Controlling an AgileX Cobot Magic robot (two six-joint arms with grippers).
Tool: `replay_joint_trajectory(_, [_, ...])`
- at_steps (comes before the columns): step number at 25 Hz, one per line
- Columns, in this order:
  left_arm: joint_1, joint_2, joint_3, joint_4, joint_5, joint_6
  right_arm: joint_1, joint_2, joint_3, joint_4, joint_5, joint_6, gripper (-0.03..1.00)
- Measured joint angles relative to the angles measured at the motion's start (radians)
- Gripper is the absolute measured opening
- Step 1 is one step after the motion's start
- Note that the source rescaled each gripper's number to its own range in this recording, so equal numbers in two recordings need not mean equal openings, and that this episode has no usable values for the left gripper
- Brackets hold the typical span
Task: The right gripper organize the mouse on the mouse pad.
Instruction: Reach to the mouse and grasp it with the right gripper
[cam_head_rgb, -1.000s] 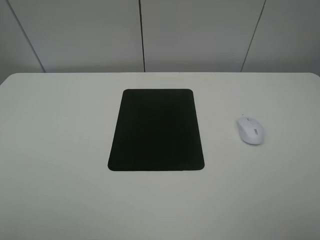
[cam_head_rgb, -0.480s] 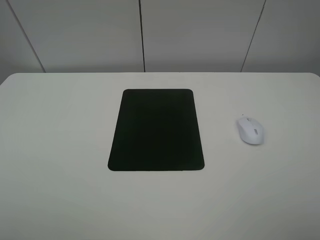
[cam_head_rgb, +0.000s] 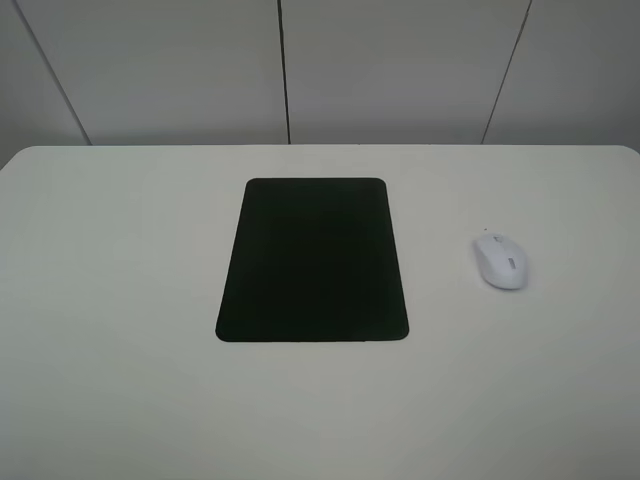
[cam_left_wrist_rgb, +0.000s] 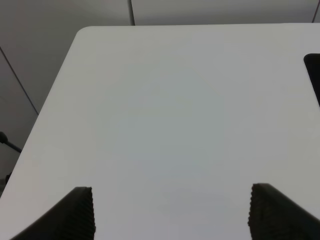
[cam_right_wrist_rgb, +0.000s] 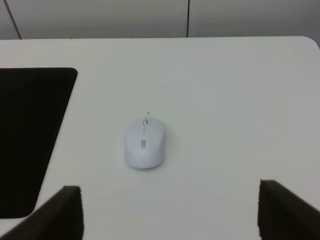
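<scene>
From the high camera I see the white table (cam_head_rgb: 120, 300) with the mouse pad (cam_head_rgb: 312, 260) lying flat near its middle, its long sides running away from me toward the grey wall panels (cam_head_rgb: 400, 70). The pad is a plain matte black sheet with rounded corners. The mouse (cam_head_rgb: 500, 261) is not on it. It sits on the bare table off the pad's right side, with a clear strip of white between the two, so they do not touch. It lies roughly level with the middle of the pad's long side. Its scroll-wheel end points toward the far edge of the table and is turned slightly toward the pad.

I can only see the claws through their own wrist cameras. The right claw (cam_right_wrist_rgb: 170, 200) is spread wide, with its two dark fingers (cam_right_wrist_rgb: 67, 212) far apart and only white table between them. It grips nothing. The mouse lies ahead of that gap, about centred between the fingers and well clear of both. A corner of the mouse pad shows off to one side.

The left claw (cam_left_wrist_rgb: 172, 210) is also spread wide and grips nothing. Its ribbed fingers (cam_left_wrist_rgb: 82, 215) are over plain table well short of the table's rounded far left corner. A thin black sliver of the mouse pad shows at the rim of that view.
</scene>
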Motion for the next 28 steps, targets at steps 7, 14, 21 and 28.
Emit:
replay_joint_trajectory(7, [0.000, 0.000, 0.000, 0.000, 0.000, 0.000, 0.000, 0.000, 0.000, 0.000, 0.000, 0.000, 0.70])
replay_joint_trajectory(14, [0.000, 0.000, 0.000, 0.000, 0.000, 0.000, 0.000, 0.044, -0.023, 0.000, -0.018, 0.000, 0.70])
replay_joint_trajectory(21, [0.000, 0.000, 0.000, 0.000, 0.000, 0.000, 0.000, 0.301, -0.080, 0.011, -0.150, 0.001, 0.70])
replay_joint_trajectory(28, [0.000, 0.000, 0.000, 0.000, 0.000, 0.000, 0.000, 0.644, -0.095, 0.012, -0.258, 0.012, 0.76])
